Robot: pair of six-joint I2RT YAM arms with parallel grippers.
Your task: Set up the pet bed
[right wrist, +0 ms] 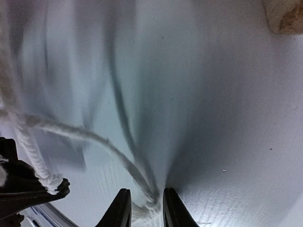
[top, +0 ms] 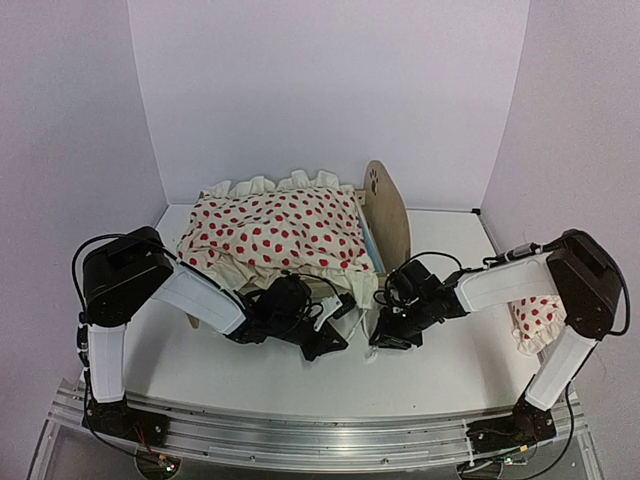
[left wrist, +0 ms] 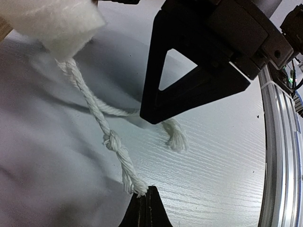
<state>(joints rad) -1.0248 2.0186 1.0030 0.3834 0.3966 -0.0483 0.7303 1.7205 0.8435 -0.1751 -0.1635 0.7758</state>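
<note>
white twisted cord (left wrist: 92,106), with a knot (left wrist: 112,140) partway along, trails over the table (top: 440,385) in front of the pet bed (top: 390,220). the left gripper (left wrist: 149,190) has its jaws pressed together at the cord's frayed end and seems to nip it, though the view there is tight. the right gripper (right wrist: 147,190) has its jaws a little apart, a strand lying in the gap. the bed stands mid-table toward the back, headboard on the right, a red-dotted duvet (top: 275,230) draped over it. a dotted pillow (top: 535,318) lies by the right arm.

A lab test booth: plain white walls (top: 330,90) around a white table (top: 250,380) with an aluminium rail (top: 320,445).
</note>
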